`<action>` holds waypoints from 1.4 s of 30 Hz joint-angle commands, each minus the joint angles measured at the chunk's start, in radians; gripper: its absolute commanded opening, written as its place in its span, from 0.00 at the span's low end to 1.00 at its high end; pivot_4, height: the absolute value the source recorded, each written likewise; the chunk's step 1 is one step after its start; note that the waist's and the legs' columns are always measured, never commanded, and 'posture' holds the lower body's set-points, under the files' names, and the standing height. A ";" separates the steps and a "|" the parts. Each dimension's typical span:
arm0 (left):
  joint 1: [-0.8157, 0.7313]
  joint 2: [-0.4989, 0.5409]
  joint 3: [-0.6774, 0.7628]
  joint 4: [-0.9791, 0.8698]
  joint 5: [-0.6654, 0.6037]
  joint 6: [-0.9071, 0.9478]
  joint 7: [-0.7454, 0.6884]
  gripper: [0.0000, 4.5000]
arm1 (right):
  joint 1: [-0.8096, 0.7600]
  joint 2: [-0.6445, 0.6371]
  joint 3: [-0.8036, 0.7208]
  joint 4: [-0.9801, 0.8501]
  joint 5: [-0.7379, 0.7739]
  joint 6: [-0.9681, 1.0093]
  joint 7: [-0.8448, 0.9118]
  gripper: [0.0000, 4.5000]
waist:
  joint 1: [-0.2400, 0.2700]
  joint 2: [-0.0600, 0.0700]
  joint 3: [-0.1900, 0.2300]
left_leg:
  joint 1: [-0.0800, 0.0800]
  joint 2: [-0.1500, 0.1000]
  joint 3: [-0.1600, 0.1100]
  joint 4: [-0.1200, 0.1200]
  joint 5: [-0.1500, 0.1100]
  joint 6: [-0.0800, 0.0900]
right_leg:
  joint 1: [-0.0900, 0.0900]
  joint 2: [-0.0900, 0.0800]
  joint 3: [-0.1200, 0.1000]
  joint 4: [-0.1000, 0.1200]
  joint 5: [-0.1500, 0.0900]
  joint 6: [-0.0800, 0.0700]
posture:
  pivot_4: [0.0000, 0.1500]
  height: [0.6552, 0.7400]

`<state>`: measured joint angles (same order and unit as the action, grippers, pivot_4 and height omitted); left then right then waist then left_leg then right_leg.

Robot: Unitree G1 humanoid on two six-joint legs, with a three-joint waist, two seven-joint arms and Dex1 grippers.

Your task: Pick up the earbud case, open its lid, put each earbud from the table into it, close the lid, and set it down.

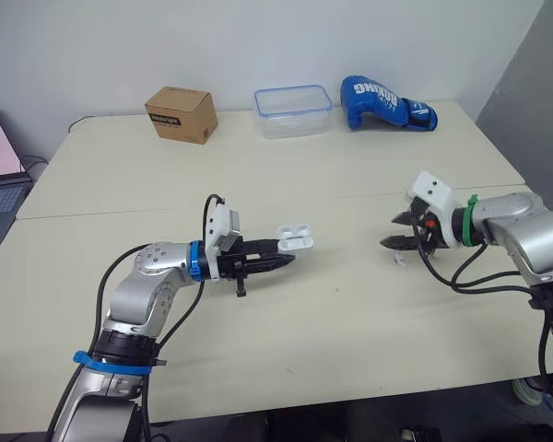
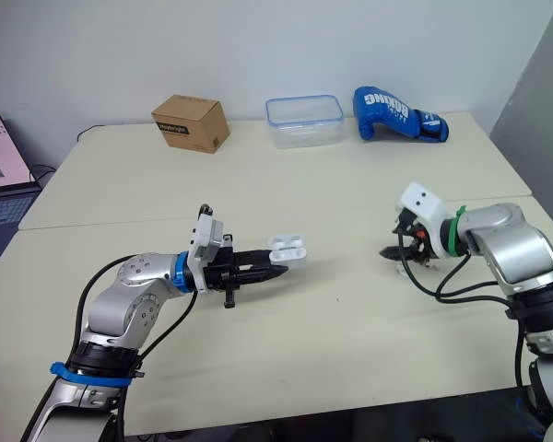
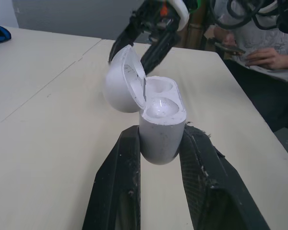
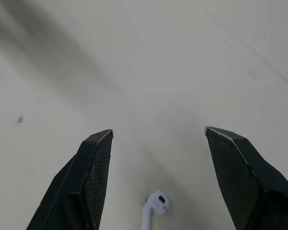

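On the near left of the table: left gripper, both fingers clamped on the lower body of the earbud case, held clear of the surface and pointing right. Lid swung fully open on its hinge, both sockets apparently empty. Case judged light, rigid, smooth glossy plastic, hence slippery under the pads; best held low on the flat sides as now, well clear of the hinge and the open mouth. Lid judged the weak part: thin, not to be levered or squeezed. At the near right: right gripper, fingers spread wide and holding nothing, poised just above the tabletop. Lying between and just short of those fingertips: one white earbud, loose on the surface. Earbud judged very light, small, hard and slick, liable to skid or flick away under a pinch; best taken across the rounded head or the upper stem, with gentle closing force. Second earbud not made out. At the far left edge: open laptop. Along the far side, left to right: cardboard box, clear plastic container, blue boxing glove.
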<state>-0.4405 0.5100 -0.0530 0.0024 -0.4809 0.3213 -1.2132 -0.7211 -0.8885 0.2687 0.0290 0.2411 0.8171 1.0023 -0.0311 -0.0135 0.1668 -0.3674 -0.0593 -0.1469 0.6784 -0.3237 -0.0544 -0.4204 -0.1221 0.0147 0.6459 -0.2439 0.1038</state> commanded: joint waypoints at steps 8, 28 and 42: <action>-0.017 0.023 0.020 -0.046 -0.038 0.006 -0.014 0.17 | 0.040 -0.010 0.020 0.039 -0.092 -0.011 0.002 0.70 | 0.001 0.000 0.000 | 0.000 0.000 0.000 0.000 0.000 0.000 | 0.000 0.000 0.000 0.000 0.000 0.000 | 1.00 0.89; -0.015 0.029 0.006 -0.056 -0.026 0.007 -0.021 0.17 | 0.084 0.056 0.020 0.062 -0.142 0.032 -0.016 0.58 | 0.000 0.000 0.000 | 0.001 0.000 0.000 0.000 0.000 0.000 | 0.001 0.000 0.000 0.000 0.000 0.000 | 1.00 0.89; -0.014 0.028 0.001 -0.059 -0.022 0.007 -0.022 0.17 | 0.108 0.038 0.009 0.040 -0.146 0.054 -0.008 0.52 | 0.002 0.000 0.000 | 0.001 0.000 0.000 0.000 0.000 0.000 | 0.001 0.000 0.000 0.000 0.000 0.000 | 1.00 0.89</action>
<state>-0.4440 0.5280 -0.0546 -0.0274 -0.4999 0.3385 -1.2320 -0.6314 -0.8339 0.2838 0.0756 0.1016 0.8552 0.9960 -0.0288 -0.0137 0.1666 -0.3663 -0.0593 -0.1472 0.6786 -0.3237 -0.0544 -0.4190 -0.1221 0.0147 0.6457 -0.2439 0.1038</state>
